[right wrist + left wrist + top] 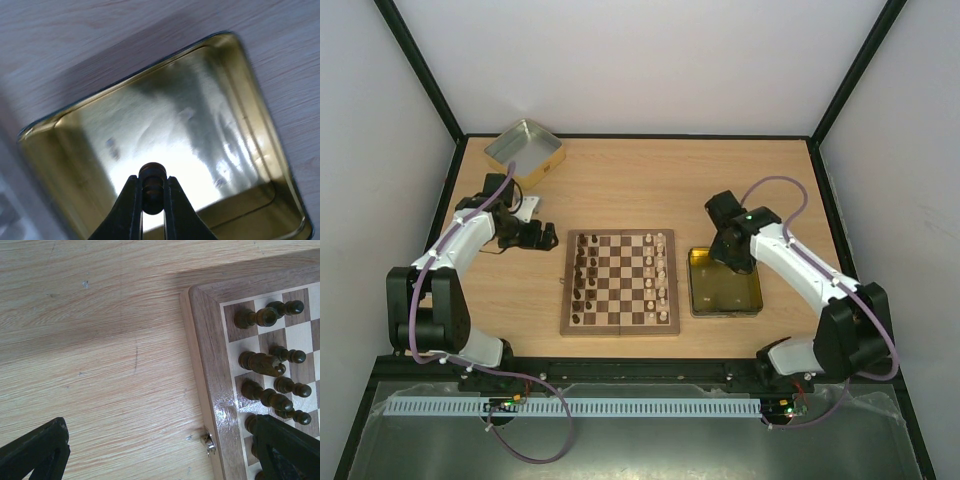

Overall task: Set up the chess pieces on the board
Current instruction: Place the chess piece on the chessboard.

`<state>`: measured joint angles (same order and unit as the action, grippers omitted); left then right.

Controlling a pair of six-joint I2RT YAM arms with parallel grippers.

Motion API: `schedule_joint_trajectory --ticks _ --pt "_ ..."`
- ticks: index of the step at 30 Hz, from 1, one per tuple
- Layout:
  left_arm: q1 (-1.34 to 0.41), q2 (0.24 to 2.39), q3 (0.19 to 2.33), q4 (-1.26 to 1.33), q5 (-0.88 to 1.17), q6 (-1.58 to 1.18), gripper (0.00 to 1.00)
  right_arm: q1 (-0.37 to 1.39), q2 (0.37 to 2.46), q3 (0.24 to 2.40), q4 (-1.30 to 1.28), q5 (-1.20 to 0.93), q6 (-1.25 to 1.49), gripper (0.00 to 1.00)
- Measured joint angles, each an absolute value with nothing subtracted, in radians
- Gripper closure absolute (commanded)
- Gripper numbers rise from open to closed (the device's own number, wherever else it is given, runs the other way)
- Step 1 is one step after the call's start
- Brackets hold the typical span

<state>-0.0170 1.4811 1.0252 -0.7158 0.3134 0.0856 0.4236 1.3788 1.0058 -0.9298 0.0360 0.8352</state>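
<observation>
The board (pixel 618 282) lies mid-table, with dark chess pieces (pixel 582 278) along its left files and cream ones (pixel 660 280) along its right. In the left wrist view dark pieces (pixel 262 362) stand near the board's brown rim (pixel 207 355). My left gripper (pixel 535 238) hovers open just left of the board, over bare wood, its fingers (pixel 35 450) wide apart. My right gripper (pixel 151 192) is shut on a dark chess piece (pixel 152 187), held above the yellow-gold tin (pixel 210 140). In the top view that gripper (pixel 728 258) hangs over the tin's back part.
A silver square tin (pixel 525 150) sits at the back left corner of the table. The yellow-gold tin (pixel 724 283) lies right of the board. A small metal clasp (pixel 210 444) sticks out of the board's left edge. Black frame posts border the table.
</observation>
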Motion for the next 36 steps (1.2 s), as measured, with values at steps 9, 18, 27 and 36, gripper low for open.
schedule_joint_trajectory --ticks 9,18,27,36 --pt "-0.02 1.481 1.025 -0.716 0.313 0.086 0.0 0.905 1.452 1.235 -1.045 0.042 0.907 0.96" --pt "-0.02 1.481 1.025 -0.715 0.31 0.086 0.0 1.274 1.866 1.637 -1.069 -0.009 0.859 0.96" --pt "-0.019 1.48 1.017 -0.71 0.306 0.086 0.0 1.301 1.985 1.727 -1.072 -0.065 0.748 0.95" --pt "-0.019 1.471 1.014 -0.708 0.305 0.086 0.0 1.299 2.052 1.727 -1.056 -0.099 0.695 0.95"
